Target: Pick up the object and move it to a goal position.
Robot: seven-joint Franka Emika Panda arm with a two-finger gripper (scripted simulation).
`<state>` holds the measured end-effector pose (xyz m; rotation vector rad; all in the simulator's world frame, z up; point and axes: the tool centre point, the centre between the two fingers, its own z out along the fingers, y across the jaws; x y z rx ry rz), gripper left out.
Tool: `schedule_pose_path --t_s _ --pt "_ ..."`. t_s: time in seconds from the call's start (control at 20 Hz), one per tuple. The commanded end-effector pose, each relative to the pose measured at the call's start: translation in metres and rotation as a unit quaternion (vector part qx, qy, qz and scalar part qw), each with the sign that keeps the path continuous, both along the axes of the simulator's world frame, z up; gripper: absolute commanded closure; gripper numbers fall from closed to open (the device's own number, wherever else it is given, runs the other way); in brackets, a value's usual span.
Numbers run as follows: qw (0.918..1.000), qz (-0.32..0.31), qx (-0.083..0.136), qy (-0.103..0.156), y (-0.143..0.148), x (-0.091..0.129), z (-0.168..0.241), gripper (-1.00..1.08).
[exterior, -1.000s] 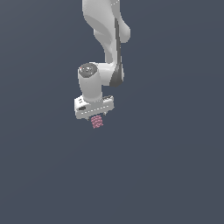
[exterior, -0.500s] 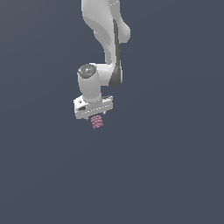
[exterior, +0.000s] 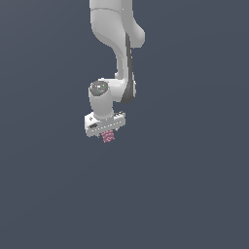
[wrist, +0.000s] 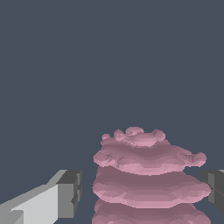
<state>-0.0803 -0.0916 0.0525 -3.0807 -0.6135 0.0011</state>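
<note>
The object (wrist: 148, 175) is a small pink-magenta lump built of stacked, rounded tiers, with a knobbly crown of little bumps on top. In the wrist view it sits between the two dark finger pads (wrist: 70, 192) of the hand; the pad on the other side (wrist: 215, 186) appears to meet the widest tier, while a narrow gap shows between the nearer pad and the lump's flank. In the exterior view the object (exterior: 108, 137) is just under the white hand (exterior: 106, 130), far smaller than it, with nothing but flat grey-blue around and below. No surface edge or corner shows in either view, so I cannot say what, if anything, lies beneath it.

The hand looks open around the object, not yet holding it, and full contact on both sides cannot be confirmed from these views.

Judging by its size, the object is probably very light. The ridged, layered profile gives the pads several ledges to bite on, which should resist slipping downward, but the bumpy skin means contact falls on a few high points rather than a flat face. The best hold seems to be across the broad middle tiers, not the narrow crown. Whether it is stiff or soft cannot be told.
</note>
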Motion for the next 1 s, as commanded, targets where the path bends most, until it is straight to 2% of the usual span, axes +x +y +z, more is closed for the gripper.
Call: schedule_pose_path --t_s 0.0,0.2,0.25,0.95 --pt "1.0 0.0 0.0 0.0 -0.0001 0.0002 -0.0085 -0.92" --pt "1.0 0.001 0.0 0.0 -0.0002 0.0007 -0.0129 -0.92" --pt "1.0 0.001 0.0 0.0 -0.0002 0.0007 -0.0129 1.08" --pt "1.0 0.0 0.0 -0.001 -0.0003 0.004 -0.0116 1.08"
